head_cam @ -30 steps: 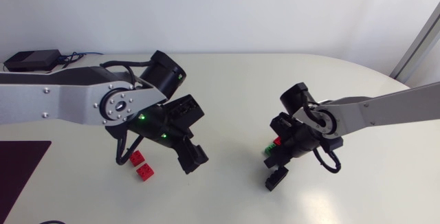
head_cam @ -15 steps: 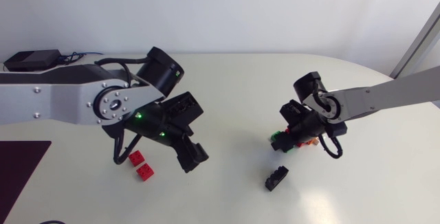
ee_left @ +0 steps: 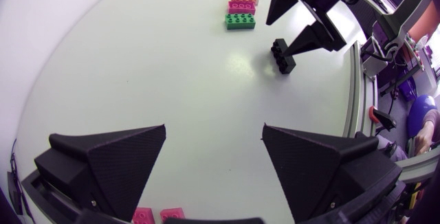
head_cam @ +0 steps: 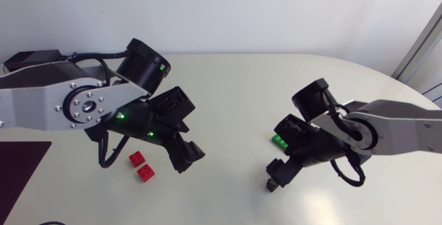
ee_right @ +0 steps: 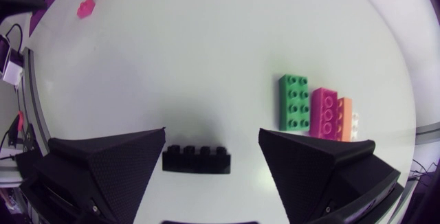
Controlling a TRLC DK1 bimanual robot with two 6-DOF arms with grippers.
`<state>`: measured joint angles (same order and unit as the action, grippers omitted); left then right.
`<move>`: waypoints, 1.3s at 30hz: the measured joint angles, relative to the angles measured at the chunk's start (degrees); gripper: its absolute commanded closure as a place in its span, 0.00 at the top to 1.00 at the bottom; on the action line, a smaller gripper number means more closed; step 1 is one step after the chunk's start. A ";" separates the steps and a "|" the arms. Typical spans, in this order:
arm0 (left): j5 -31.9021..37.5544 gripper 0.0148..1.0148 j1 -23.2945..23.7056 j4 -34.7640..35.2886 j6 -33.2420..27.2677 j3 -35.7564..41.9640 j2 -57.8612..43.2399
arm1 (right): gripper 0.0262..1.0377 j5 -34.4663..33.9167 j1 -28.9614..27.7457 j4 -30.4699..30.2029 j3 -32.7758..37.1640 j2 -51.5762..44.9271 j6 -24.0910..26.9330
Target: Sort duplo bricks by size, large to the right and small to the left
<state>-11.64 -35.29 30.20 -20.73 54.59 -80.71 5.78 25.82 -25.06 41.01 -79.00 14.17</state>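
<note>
Our right gripper (ee_right: 212,136), back over the green brick (ee_right: 297,101) half a second ago, has moved over the black brick (ee_right: 196,159). Its fingers are open above the brick, which lies untouched on the table (ee_right: 172,59) near the green one. The left gripper (ee_left: 213,131) has drifted back, fingers open and empty, near the red bricks (head_cam: 141,165); we judge a re-grasp of the black brick comes next.

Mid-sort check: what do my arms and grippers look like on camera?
Both arms have silver-grey links and black joints. The left arm shows a round flange ringed with bolt holes, two small green lights and a looping black cable. The right arm has a black cable loop too. The left gripper and right gripper are matte black, each with two broad, wedge-shaped, finely textured fingers.
</note>
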 measured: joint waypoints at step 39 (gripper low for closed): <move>0.00 0.96 0.00 0.00 0.02 -1.57 0.90 | 0.34 -1.29 -3.17 5.62 -3.96 -1.99 -3.85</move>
<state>-11.64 -35.29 30.20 -20.71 53.01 -79.81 4.49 22.65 -19.44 37.06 -80.99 10.33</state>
